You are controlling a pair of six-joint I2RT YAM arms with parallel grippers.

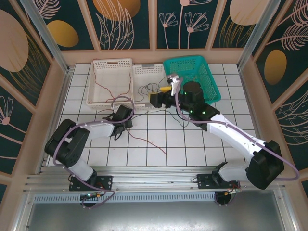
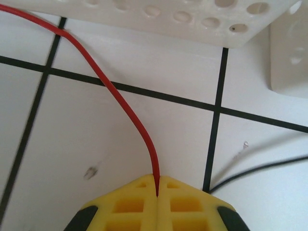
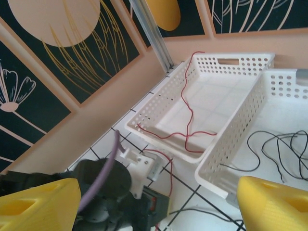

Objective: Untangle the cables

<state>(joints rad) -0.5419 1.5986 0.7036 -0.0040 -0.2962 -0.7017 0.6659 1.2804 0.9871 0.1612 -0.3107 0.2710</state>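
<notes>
My left gripper (image 2: 157,180) is shut on a thin red cable (image 2: 120,101) that curves away over the tiles towards a white basket (image 2: 192,19). From above, the left gripper (image 1: 126,120) sits just in front of that basket (image 1: 103,65), and red cable (image 1: 126,89) loops inside it. More red cable (image 1: 147,142) trails across the tiles nearer the arms. My right gripper (image 1: 161,95) hangs open above the baskets' front edge with nothing between its yellow fingers (image 3: 274,204). Black cables (image 3: 279,144) lie curled in the second white basket (image 3: 240,125). One black cable (image 2: 260,168) runs beside the left gripper.
A green basket (image 1: 202,67) stands at the back right, behind the right arm. The two white baskets sit side by side at the back. Patterned walls close off the table's back and sides. Open tiles lie in front of the grippers.
</notes>
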